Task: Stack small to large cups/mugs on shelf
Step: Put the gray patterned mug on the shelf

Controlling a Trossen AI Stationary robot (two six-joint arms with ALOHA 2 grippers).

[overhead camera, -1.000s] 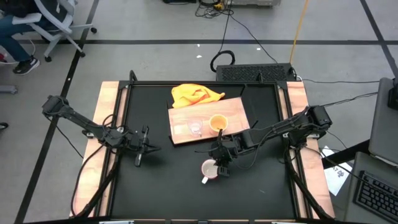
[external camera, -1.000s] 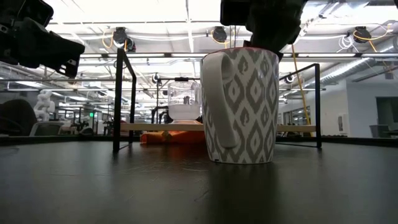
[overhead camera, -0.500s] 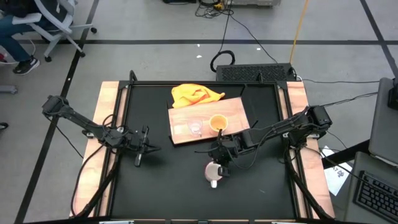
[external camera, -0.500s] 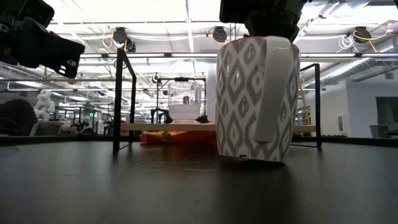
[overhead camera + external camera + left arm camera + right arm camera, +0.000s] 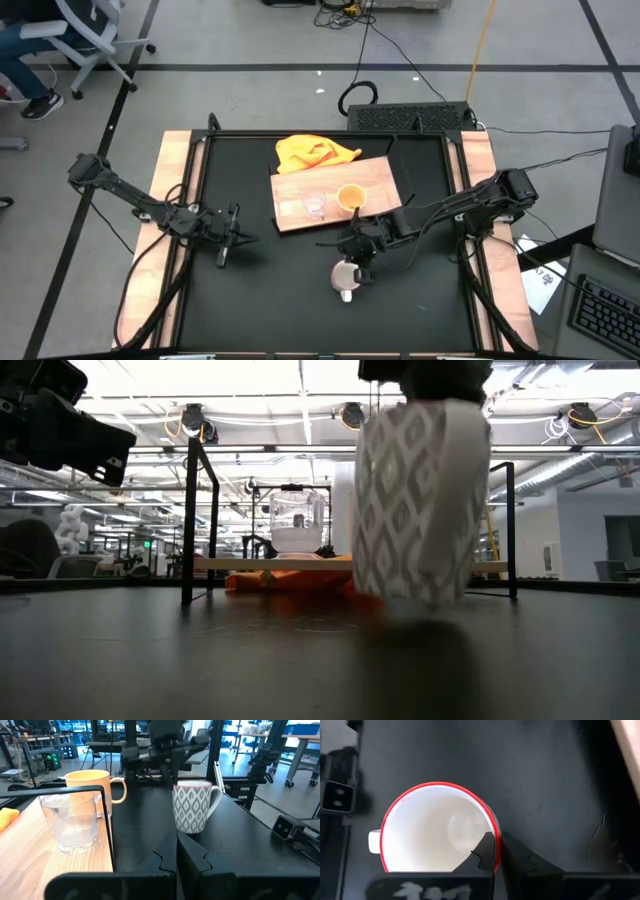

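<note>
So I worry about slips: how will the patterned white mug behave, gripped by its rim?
The right gripper pinches the white mug at one point on its red rim, so it may swing or tilt. The glazed wall looks smooth, probably slippery. It is rigid, likely ceramic, and would chip if dropped on the table.

— Where do the cameras sit?
— One overhead, looking down at a slant; one at tabletop level, close behind the white mug (image 5: 420,500).
— And the wrists?
— Both also catch that mug; the right looks straight into it.
</note>
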